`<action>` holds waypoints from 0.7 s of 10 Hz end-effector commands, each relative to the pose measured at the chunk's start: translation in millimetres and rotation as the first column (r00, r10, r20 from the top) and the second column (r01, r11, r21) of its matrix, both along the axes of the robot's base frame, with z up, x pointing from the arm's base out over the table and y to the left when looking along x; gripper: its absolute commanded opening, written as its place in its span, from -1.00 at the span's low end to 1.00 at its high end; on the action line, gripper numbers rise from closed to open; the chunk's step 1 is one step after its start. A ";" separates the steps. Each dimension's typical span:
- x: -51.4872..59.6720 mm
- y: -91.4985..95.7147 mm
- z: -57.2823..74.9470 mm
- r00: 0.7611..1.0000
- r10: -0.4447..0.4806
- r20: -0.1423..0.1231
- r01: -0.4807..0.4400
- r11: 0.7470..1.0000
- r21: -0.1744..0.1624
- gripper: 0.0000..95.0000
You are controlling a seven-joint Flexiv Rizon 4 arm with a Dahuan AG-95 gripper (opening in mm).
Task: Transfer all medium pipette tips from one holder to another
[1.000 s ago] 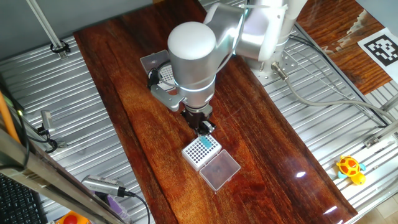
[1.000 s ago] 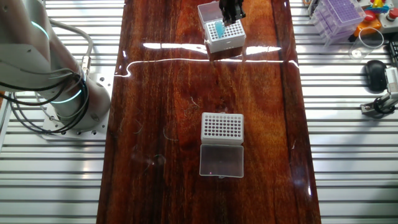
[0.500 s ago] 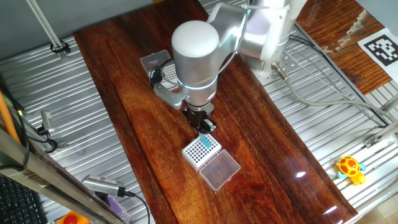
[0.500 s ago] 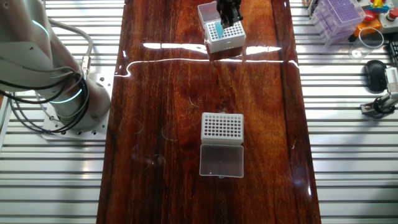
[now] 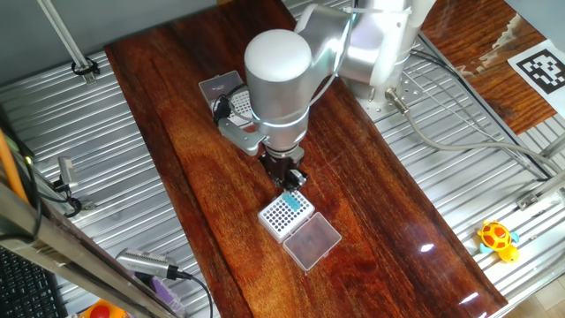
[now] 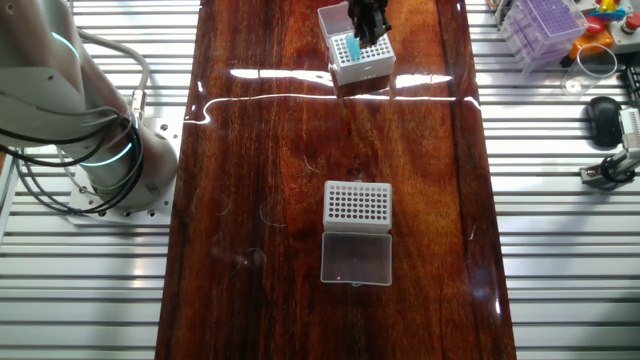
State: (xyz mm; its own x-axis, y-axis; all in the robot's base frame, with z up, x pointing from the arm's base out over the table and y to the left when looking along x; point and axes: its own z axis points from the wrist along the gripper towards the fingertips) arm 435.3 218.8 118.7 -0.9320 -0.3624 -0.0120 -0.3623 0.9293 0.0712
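One fixed view has my claw (image 5: 292, 179) hanging right above the white holder (image 5: 286, 213) on the dark wood counter (image 5: 177, 159), whose clear lid (image 5: 311, 241) lies open beside it. The medium pipette tips (image 5: 290, 200) show as a teal patch in that holder's grid, just under my fingertips. Whether my claw is apart or together, I cannot tell; the wrist blocks it. From the other fixed view, my claw (image 6: 367, 22) sits over that same holder (image 6: 359, 60) at the far end, teal (image 6: 353, 47) beside it. The second holder (image 6: 357, 208) stands mid-counter, well apart, all dark holes, its lid (image 6: 356, 260) folded flat.
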 end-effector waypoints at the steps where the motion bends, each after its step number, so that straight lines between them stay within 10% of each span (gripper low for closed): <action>1: -2.1 -12.7 -0.4 1.000 0.025 0.004 -0.025 1.000 -0.001 -0.60; 4: -12.8 -80.9 1.5 0.990 0.142 -0.001 -0.142 0.990 0.001 -0.60; 6: -33.1 -157.7 3.3 0.968 0.252 -0.003 -0.252 0.968 0.000 -0.60; 7: -37.2 -162.5 2.9 0.969 0.248 -0.009 -0.248 0.969 -0.008 -0.60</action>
